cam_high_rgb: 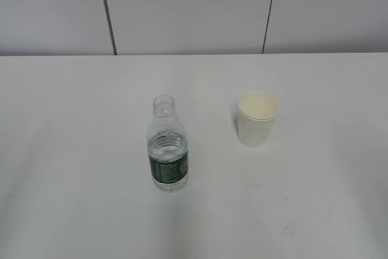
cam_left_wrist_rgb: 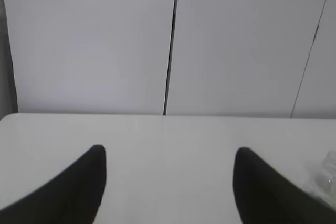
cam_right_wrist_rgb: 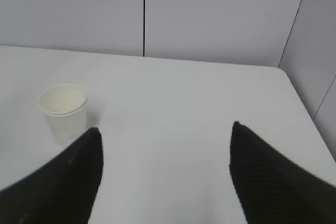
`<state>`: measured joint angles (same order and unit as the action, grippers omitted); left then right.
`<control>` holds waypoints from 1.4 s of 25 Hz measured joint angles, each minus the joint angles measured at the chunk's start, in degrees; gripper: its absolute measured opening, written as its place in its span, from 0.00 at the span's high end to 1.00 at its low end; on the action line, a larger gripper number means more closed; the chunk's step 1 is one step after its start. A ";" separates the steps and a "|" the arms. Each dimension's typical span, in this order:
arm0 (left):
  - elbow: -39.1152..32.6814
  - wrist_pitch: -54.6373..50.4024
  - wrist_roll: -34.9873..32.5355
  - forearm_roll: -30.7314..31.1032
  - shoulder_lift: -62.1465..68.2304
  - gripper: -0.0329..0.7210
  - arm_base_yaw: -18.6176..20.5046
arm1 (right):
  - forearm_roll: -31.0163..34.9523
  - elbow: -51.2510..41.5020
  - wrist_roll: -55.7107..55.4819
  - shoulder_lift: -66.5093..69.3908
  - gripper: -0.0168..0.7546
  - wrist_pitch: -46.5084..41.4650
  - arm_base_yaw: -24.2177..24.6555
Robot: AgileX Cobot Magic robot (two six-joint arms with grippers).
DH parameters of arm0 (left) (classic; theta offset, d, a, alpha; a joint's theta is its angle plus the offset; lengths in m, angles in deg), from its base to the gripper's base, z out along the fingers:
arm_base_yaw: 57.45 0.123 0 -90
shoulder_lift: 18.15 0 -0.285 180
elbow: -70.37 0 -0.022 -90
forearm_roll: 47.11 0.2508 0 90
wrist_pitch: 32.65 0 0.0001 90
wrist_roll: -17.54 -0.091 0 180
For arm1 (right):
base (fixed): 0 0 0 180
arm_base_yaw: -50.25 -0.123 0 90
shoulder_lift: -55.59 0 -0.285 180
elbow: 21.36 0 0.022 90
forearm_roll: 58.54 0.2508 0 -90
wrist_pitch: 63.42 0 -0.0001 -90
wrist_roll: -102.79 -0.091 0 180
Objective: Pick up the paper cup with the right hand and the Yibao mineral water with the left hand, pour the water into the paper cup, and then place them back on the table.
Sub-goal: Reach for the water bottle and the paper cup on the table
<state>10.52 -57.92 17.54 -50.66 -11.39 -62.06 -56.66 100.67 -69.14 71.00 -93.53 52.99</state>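
A: Both pincers spread, gripping nothing. Right hand point(cam_right_wrist_rgb: 165, 174) well above the table point(cam_high_rgb: 73, 150); paper cup point(cam_right_wrist_rgb: 63, 111) ahead, left of its gap. Yibao mineral water point(cam_left_wrist_rgb: 323, 174) at far right of left hand point(cam_left_wrist_rgb: 169, 182).

B: Judged: reach not begun. Shift right hand left to centre cup between fingers; grip mid-wall, lightly. Thin cream paper, tapered, rolled rim, crushable. Bottle clear, ribbed, capless; clamp upright at green label.

The worktop point(cam_high_rgb: 73, 150) is viewed downward at a slant from the front by the exterior camera. Wall-facing views are given by both wrist cameras; the paper cup point(cam_right_wrist_rgb: 63, 111) is shared with the right.
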 joint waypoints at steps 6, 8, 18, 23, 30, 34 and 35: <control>-3.49 7.76 0.00 0.42 0.00 0.33 0.00 | -1.23 -7.13 0.13 4.64 0.22 15.98 0.00; -4.42 8.19 0.00 2.38 0.00 0.33 0.00 | -1.32 -8.23 0.13 6.21 0.22 19.83 0.00; -7.18 16.93 0.00 2.22 6.20 0.33 0.00 | -2.23 -11.58 0.13 18.72 0.22 35.95 0.00; -7.18 22.18 0.00 1.79 14.56 0.33 0.00 | -3.04 -11.58 0.13 25.59 0.22 41.27 0.00; -7.18 31.98 0.00 7.73 26.91 0.33 0.00 | -3.16 -11.58 0.13 33.86 0.22 47.80 0.00; -7.18 36.89 0.00 5.13 33.11 0.33 0.00 | -4.25 -11.58 0.13 38.07 0.22 51.80 0.00; -7.18 37.76 0.00 4.66 35.29 0.33 0.00 | -4.49 -11.58 0.13 39.31 0.22 52.77 0.00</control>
<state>3.33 -20.16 17.54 -46.00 23.90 -62.06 -61.15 89.09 -69.01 110.31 -40.76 52.99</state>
